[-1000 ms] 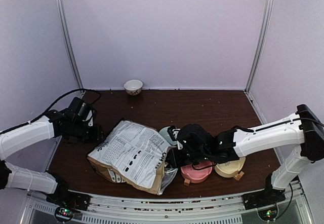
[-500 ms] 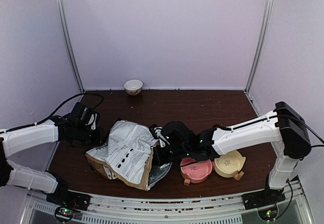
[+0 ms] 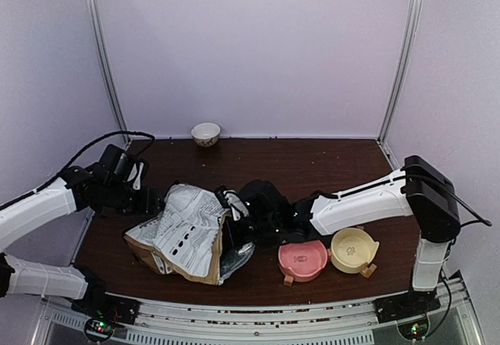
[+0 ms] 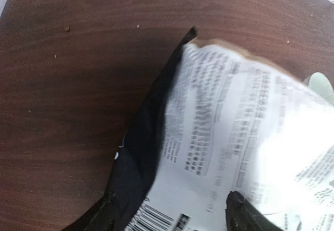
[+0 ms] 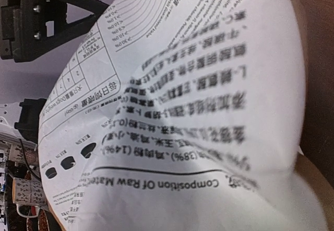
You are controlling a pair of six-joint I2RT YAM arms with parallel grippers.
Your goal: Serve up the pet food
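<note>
The large brown-and-white printed bag [image 3: 183, 232] lies crumpled and partly raised at the front left of the dark wood table [image 3: 328, 165]. No kibble pellets show; the bag's contents are hidden. My left gripper [image 3: 150, 201] is at the bag's left edge. In the left wrist view it [image 4: 172, 218] is open, its fingers wide apart with the bag [image 4: 250, 126] between them. My right gripper [image 3: 234, 218] is gripping the bag's right edge. The printed paper [image 5: 182, 111] fills the right wrist view and hides its fingers.
A pink bowl [image 3: 302, 259] and a yellow bowl [image 3: 354, 250] stand at the front right, under the right arm. A small white bowl [image 3: 205, 133] sits at the back wall. A pale green rim [image 4: 321, 84] peeks past the bag. Small crumbs [image 4: 67, 28] dot the table.
My right arm has swept left with the bag's right edge, folding and raising the bag. The bag has shifted left against my left gripper, which rose slightly and opened wider.
</note>
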